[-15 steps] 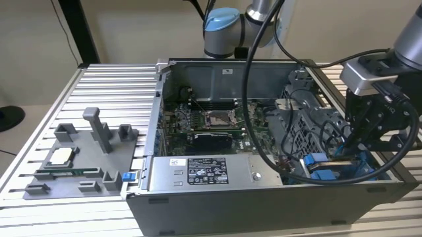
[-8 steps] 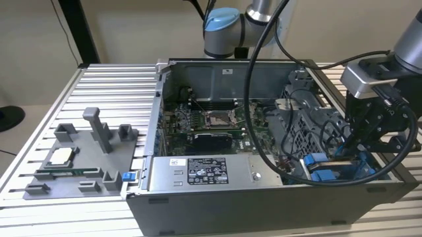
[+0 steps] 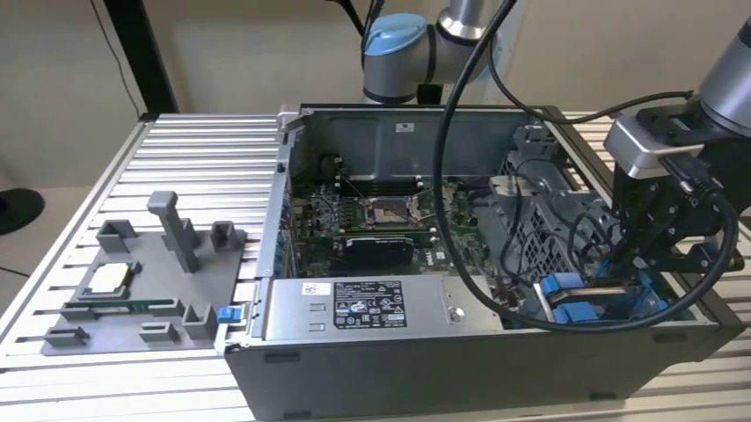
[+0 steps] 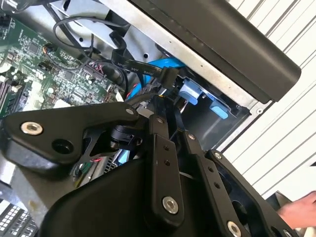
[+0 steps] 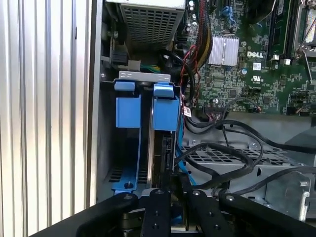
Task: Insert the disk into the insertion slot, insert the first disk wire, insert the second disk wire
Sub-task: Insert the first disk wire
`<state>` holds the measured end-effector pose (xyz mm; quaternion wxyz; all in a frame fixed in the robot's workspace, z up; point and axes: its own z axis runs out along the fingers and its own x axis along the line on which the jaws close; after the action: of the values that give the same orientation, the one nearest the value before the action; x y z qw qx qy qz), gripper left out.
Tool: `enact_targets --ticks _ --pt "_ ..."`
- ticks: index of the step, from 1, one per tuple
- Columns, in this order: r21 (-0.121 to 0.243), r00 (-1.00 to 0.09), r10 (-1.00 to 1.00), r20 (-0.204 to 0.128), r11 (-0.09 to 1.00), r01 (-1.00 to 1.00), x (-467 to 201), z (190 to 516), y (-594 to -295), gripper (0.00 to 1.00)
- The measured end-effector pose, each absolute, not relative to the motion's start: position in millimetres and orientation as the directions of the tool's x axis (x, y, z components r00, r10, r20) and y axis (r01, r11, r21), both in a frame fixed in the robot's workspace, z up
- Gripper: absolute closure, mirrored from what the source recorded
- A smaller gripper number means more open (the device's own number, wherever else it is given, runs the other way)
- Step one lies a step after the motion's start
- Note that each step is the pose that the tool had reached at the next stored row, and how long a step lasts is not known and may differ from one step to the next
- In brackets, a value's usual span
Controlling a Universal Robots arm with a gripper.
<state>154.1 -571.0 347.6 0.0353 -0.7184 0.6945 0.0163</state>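
One arm, with its base mounted behind the bench; the wrist is seen at the exterior view's right, turned downward.

One hand, lowered into the near corner of the open computer case at the exterior view's right. In both wrist views the hand is clenched narrow. It is closed on the plug of a black disk wire, held just above the rear edge of the disk.

One disk, in its blue carrier. It is seated on edge in the insertion slot, with its blue clip at the far end of the bay.

One second blue carrier, set in the same bay just beside the disk and parallel to it.

One thin blue cable, run close beside the disk's edge. Several black cables are looped over the grey cage next to the bay.

One motherboard, on the floor of the case.

One grey power-supply box, along the near wall.

One grey fixture, on the bench at the exterior view's left, right beside the case.

One person's hand, noted at the edge of the second wrist view, over the bench slats.
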Motion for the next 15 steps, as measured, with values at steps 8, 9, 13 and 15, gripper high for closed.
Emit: enact_targets --ticks 8,9,13,15 --pt "-0.023 0.020 -0.996 -0.085 -0.018 -1.000 154.1 348.3 -572.1 1.00" --pt "-0.023 0.016 -0.996 -0.086 -0.014 -1.000 154.1 348.4 -572.8 1.00" --pt "-0.020 0.003 -0.996 -0.086 -0.001 -1.000 154.1 348.3 -577.3 1.00" --pt "-0.020 -0.002 -0.996 -0.086 0.003 -1.000 154.2 347.7 -577.8 1.00"
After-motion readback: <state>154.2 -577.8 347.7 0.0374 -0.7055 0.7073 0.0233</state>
